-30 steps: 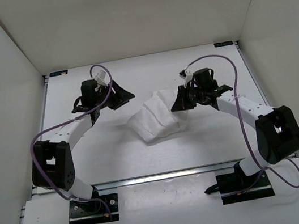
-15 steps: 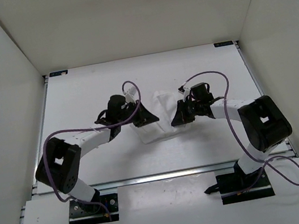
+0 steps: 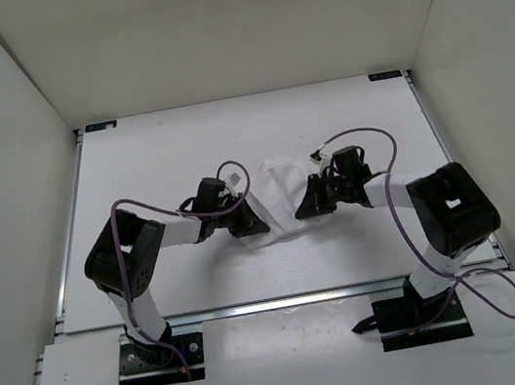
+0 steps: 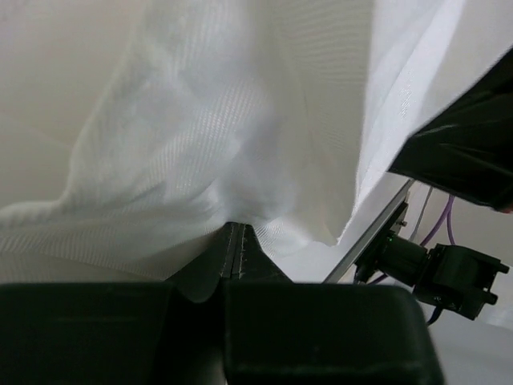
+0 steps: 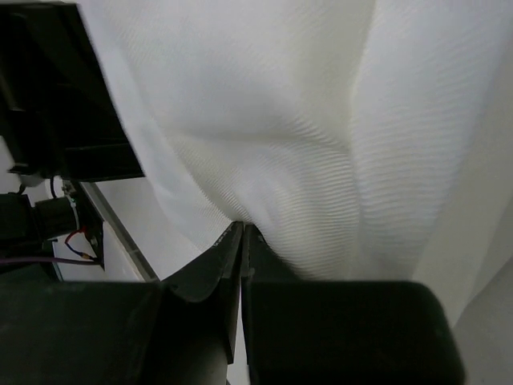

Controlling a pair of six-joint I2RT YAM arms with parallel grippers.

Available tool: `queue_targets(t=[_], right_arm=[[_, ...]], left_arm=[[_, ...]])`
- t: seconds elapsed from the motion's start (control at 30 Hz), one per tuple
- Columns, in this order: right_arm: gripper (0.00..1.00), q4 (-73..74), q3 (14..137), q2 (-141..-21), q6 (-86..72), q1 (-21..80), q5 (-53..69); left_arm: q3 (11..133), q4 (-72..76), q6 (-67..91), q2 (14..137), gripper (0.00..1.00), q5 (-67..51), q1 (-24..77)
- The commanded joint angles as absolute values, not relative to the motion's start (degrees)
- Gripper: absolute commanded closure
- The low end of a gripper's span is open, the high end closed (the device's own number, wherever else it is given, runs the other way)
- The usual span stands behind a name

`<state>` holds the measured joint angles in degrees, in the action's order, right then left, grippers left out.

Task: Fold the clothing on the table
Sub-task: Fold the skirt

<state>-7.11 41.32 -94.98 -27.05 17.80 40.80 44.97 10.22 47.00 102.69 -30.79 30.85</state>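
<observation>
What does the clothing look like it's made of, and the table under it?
The clothing: thin, matte white woven or knit fabric, probably cotton-like; fine ribbed texture and soft wrinkles show. The table: smooth matte white board, perhaps laminate, with metal edge rails.

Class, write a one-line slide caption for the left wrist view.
Left claw shut on the white clothing, fabric draping from its pinched tips.

Around the work surface you have plain white enclosure walls (image 3: 17,114) on the left, back and right. A metal rail (image 3: 286,300) runs across the near edge. Two black base plates (image 3: 162,362) sit bolted on the front shelf, left and right. Purple cables (image 3: 412,226) loop loosely above them.
</observation>
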Motion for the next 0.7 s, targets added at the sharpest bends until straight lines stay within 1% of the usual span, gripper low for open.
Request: queue_targets(t=[0.0,0.07,0.1,0.13,0.17,0.2,0.23,0.27,0.3,0.33,0.37,0.4,0.43,0.47,0.5,0.53,0.57,0.63,0.67], right_arm=[[0.99,-5.54,46.56,-88.61,-25.32,16.79,39.55],[0.98,-3.79,48.76,-86.14,-26.01,15.39,39.2],[0.96,-2.74,50.52,-85.61,-26.19,14.95,38.94],[0.96,-1.07,51.41,-84.47,-26.19,14.07,39.02],[0.95,1.73,53.94,-84.38,-25.84,13.63,39.11],[0.93,3.24,56.05,-84.2,-24.97,12.67,37.81],[0.91,6.73,58.86,-83.94,-24.44,12.83,36.84],[0.9,10.6,60.1,-83.94,-23.74,11.96,35.78],[0.88,12.37,62.38,-83.85,-22.77,11.52,34.29],[0.79,14.65,63.71,-83.59,-20.94,11.43,33.58],[0.63,16.68,64.33,-83.06,-20.31,10.82,31.14],[0.55,18.7,64.86,-82.27,-19.78,10.38,29.03],[0.4,19.85,65.04,-81.4,-19.25,9.94,26.22],[0.25,20.65,64.87,-80.52,-18.9,9.67,25.32],[0.14,23.0,64.86,-80.25,-18.64,8.28,23.57],[0.06,23.9,65.3,-80.33,-17.68,6.96,21.9],[0.01,27.82,66.17,-80.25,-16.97,6.77,20.14],[0.01,34.08,69.94,-80.95,-14.96,6.59,10.24],[0.01,36.89,71.35,-81.21,-14.68,6.59,6.19]], left_arm=[[46.93,9.75,45.09,102.83,0.97,-29.97,30.15],[46.76,10.02,45.18,102.74,0.96,-30.93,29.62],[46.84,10.54,45.09,101.79,0.95,-31.2,29.97],[46.67,10.72,45.09,101.17,0.91,-31.29,29.45],[46.93,10.03,44.65,99.6,0.84,-30.94,29.62],[47.19,9.41,43.78,97.58,0.81,-30.68,28.92],[47.98,7.84,42.9,95.64,0.75,-30.76,28.66],[49.38,5.73,40.54,94.32,0.67,-29.63,28.74],[51.13,3.89,37.56,92.48,0.63,-28.75,27.96],[52.46,-1.44,36.31,90.63,0.56,-26.22,27.34],[54.65,-5.5,33.51,88.88,0.45,-24.19,26.46],[56.32,-8.93,31.31,88.34,0.36,-23.65,25.67],[58.08,-10.53,29.46,86.5,0.32,-22.34,24.01],[58.7,-13.59,28.66,84.74,0.25,-21.45,22.17],[59.76,-16.58,26.91,83.77,0.16,-19.01,21.19],[60.37,-18.35,24.63,81.85,0.13,-17.16,20.4],[61.77,-21.94,23.48,80.52,0.09,-13.05,19.61],[63.62,-26.35,19.27,78.67,0.01,-7.05,19.33],[63.72,-28.11,17.86,77.79,0.02,-4.94,19.07]])
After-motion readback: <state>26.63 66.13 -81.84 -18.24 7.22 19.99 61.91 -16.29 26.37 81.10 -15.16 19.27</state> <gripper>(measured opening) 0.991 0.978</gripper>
